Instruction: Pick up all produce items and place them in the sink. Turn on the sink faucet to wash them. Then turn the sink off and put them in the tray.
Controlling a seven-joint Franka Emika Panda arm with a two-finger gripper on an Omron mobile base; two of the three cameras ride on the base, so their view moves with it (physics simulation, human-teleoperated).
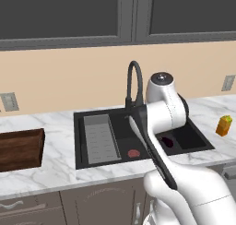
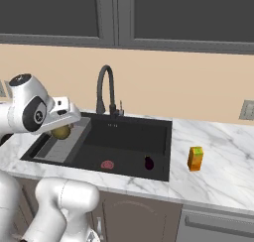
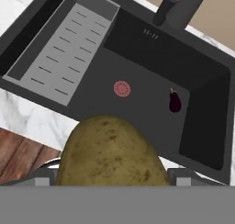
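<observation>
I see my gripper (image 2: pixel 63 129) clamped on the olive-yellow potato (image 3: pixel 111 152) above the sink's (image 3: pixel 202 126) rack-side rim, open basin beyond, while the hand view shows the purple eggplant (image 3: pixel 175 101) at three o'clock.

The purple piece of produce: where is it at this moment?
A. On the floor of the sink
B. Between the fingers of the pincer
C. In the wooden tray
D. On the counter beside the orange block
A: the purple piece lies on the dark floor of the sink, apart from the red disc; the pincer holds the yellowish piece instead.
</observation>
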